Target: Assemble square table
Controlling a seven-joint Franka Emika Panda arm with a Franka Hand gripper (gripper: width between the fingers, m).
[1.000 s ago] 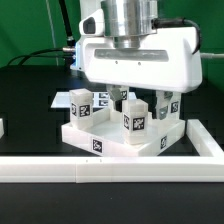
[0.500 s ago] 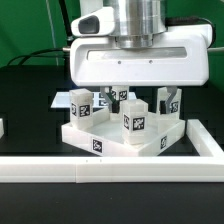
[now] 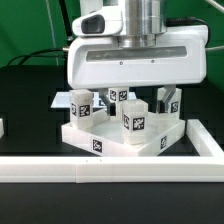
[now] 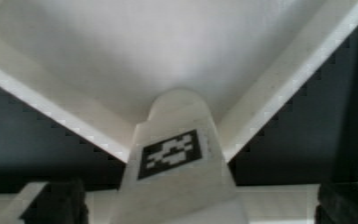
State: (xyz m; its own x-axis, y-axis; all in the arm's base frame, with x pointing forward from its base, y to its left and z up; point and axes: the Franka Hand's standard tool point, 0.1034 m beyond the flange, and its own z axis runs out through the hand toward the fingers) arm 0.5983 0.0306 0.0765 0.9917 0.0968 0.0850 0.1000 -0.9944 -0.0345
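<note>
The white square tabletop [image 3: 100, 143] lies on the black table, with several white tagged legs standing on it, among them one at the exterior view's left [image 3: 83, 105] and one in front [image 3: 135, 120]. My gripper [image 3: 140, 97] hangs directly over them, its wide white body hiding the rear legs' tops. In the wrist view the tabletop [image 4: 176, 50] fills the picture, and one tagged leg [image 4: 181, 150] stands between my dark fingers [image 4: 51, 203]. The gripper [image 4: 208, 208] is open, with gaps on both sides of the leg.
A long white border rail [image 3: 110, 170] runs across the front and turns back at the exterior view's right [image 3: 205, 140]. A small white piece [image 3: 2, 127] lies at the exterior view's left edge. Cables hang behind the arm.
My gripper has turned in place over the legs. The tabletop and legs have not moved.
</note>
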